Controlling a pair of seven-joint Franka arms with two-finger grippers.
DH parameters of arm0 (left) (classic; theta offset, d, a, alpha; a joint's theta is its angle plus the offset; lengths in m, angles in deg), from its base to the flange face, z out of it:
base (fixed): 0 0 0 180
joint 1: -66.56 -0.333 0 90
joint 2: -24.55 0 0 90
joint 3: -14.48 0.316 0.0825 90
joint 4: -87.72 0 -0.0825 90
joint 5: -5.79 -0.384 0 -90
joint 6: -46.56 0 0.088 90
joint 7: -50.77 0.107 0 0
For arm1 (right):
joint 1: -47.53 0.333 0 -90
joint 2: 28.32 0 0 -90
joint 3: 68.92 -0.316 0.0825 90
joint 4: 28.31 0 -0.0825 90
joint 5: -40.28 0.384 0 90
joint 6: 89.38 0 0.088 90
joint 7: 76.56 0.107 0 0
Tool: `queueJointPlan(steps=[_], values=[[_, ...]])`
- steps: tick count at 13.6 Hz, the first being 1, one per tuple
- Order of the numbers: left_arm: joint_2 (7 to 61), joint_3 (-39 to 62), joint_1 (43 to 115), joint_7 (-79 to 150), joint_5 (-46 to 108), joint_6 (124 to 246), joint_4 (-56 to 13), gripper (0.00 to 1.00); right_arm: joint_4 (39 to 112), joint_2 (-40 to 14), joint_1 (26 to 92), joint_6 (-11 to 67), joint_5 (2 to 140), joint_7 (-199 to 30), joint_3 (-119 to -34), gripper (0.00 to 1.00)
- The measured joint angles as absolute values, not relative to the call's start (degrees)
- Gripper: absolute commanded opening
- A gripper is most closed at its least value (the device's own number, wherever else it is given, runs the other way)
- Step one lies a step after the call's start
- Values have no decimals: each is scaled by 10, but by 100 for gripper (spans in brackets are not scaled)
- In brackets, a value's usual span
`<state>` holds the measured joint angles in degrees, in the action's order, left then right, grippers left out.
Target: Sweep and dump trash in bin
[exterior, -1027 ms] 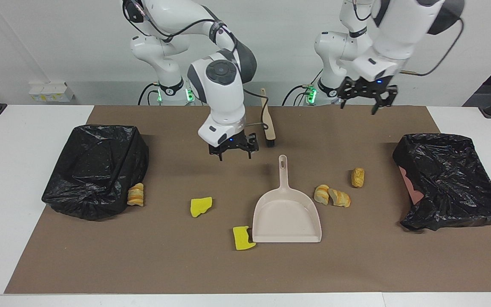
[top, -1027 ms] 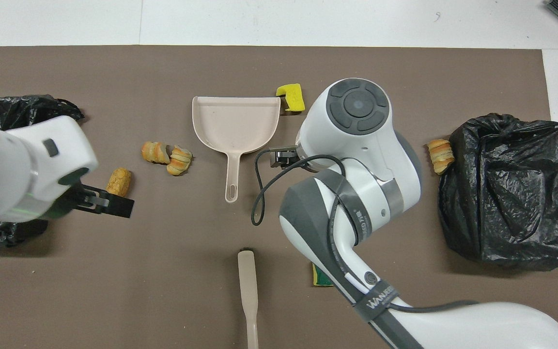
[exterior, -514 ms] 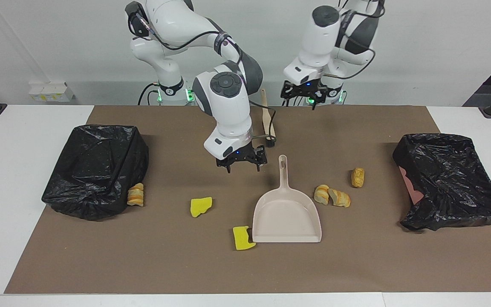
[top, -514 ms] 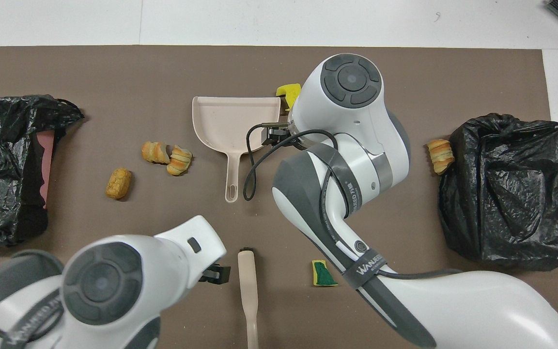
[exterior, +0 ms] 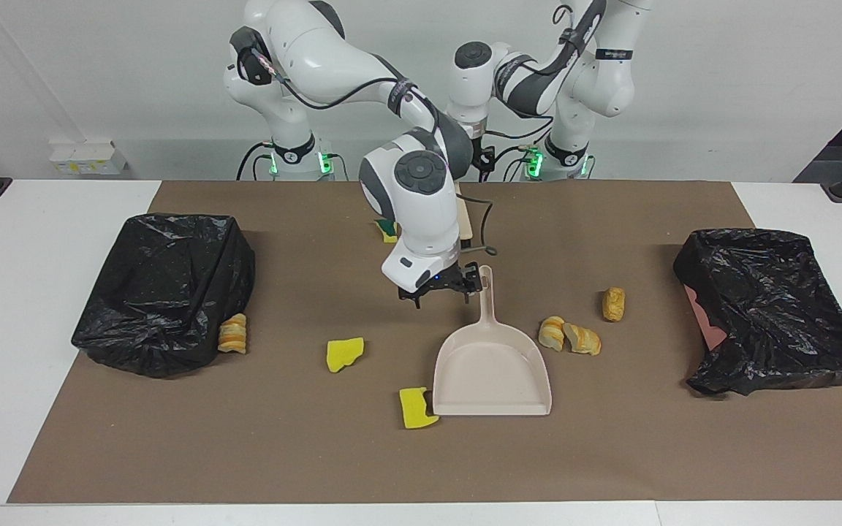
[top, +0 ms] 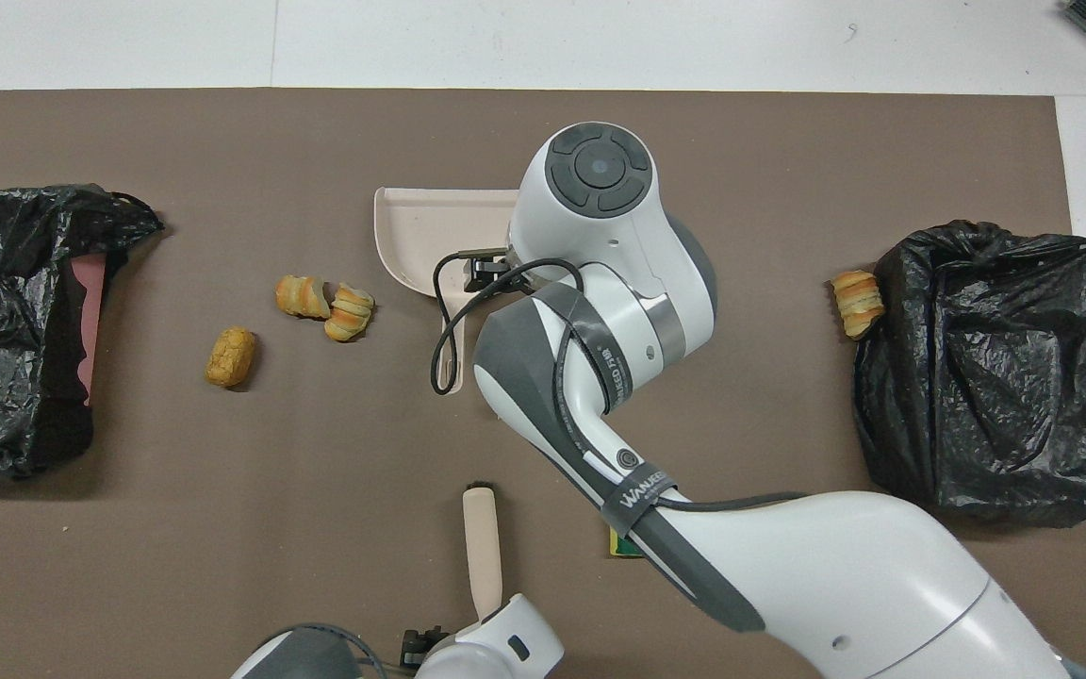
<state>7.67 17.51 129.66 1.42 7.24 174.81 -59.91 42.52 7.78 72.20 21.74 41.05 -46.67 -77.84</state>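
The beige dustpan lies on the brown mat, its handle pointing toward the robots. My right gripper hangs open just beside that handle, holding nothing. The trash is scattered. Two bread chunks lie beside the pan and another nearer the left arm's end. One more rests against a bin. Yellow sponge scraps lie by the pan, a green-backed one nearer the robots. The brush lies near the robots' edge. My left gripper hangs open above the brush.
Two bins lined with black bags stand on the mat, one toward the right arm's end, the other toward the left arm's end. The right arm's wrist hides part of the dustpan from overhead.
My right gripper has slid across to the dustpan's handle. My left arm has swung from above its end's bin back toward the robots, over the brush.
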Motion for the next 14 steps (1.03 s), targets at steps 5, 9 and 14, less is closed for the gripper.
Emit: queueJointPlan(steps=[5,9,14], values=[[85,178,1309,0,86,1787,-620,51,421,90,753,221,411,-460,-779,100],[92,178,1309,0,89,1791,-620,0,421,94,773,220,410,-443,-778,100],[94,183,1308,7,89,1756,-611,0,419,120,786,224,402,-430,-774,88]])
